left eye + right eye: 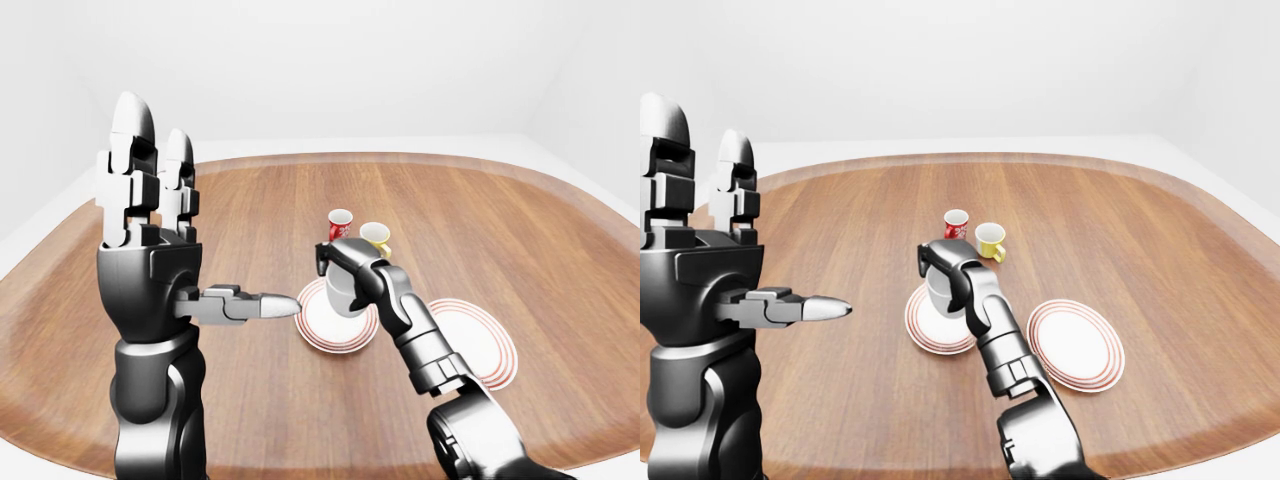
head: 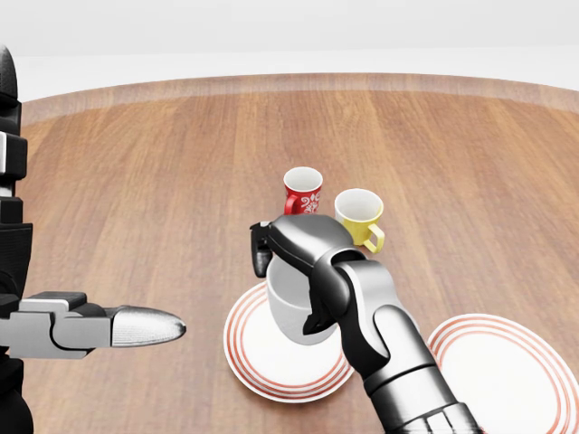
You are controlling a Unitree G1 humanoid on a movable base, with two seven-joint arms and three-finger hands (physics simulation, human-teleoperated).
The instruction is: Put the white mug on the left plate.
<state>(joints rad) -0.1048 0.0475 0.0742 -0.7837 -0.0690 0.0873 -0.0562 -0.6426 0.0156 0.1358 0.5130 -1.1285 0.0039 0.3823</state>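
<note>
The right hand (image 2: pixel 294 249) grips the white mug (image 2: pixel 294 312) from above, fingers closed around its rim, holding it over the left plate (image 2: pixel 262 362); whether it touches is unclear. The left hand (image 1: pixel 150 240) stands upright and open, fingers together, well to the left.

The right hand (image 2: pixel 294 258) hides most of the white mug (image 2: pixel 294 312) and its handle.

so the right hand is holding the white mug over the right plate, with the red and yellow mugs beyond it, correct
Not quite: the right hand holds the white mug over the left plate, not the right plate, as the head view shows. The red mug and yellow mug do stand beyond it.
</note>
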